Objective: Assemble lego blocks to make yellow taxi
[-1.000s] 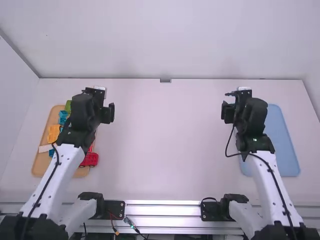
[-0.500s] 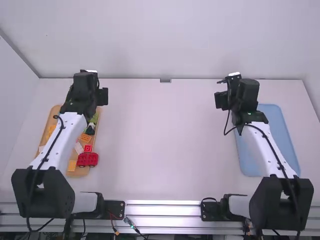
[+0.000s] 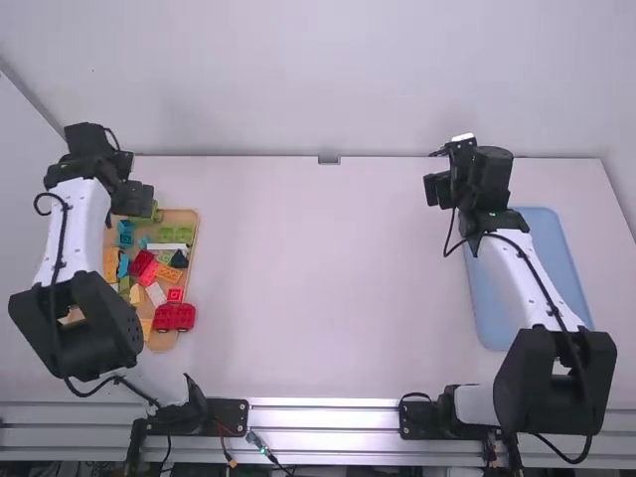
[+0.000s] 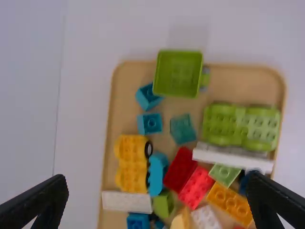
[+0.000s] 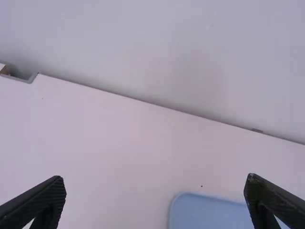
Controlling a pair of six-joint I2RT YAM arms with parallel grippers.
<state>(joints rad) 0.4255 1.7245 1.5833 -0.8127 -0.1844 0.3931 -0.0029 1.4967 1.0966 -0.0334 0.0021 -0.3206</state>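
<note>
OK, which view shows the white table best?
The high view: nearly the whole table lies in frame, partly behind the right arm. The left wrist view shows parts around the wooden tray; the right wrist view, its far stretch by the back wall.

In the high view, the left gripper (image 3: 132, 199) is hiding part of the far green box-shaped block (image 4: 178, 74) and the far left part of the wooden tray (image 3: 189, 348). The left arm's black elbow (image 3: 109, 328) is covering the tray's near left corner. The right arm (image 3: 527, 268) is concealing the middle and near right corner of the blue tray (image 3: 556, 268).

In the left wrist view, a finger (image 4: 271, 202) is partly covering a dark block (image 4: 243, 182), the edge is cutting off the tray's near part and a blue block (image 4: 138, 222), and the studs are blurring. In the right wrist view, the edge is cutting off the blue tray's near part.
</note>
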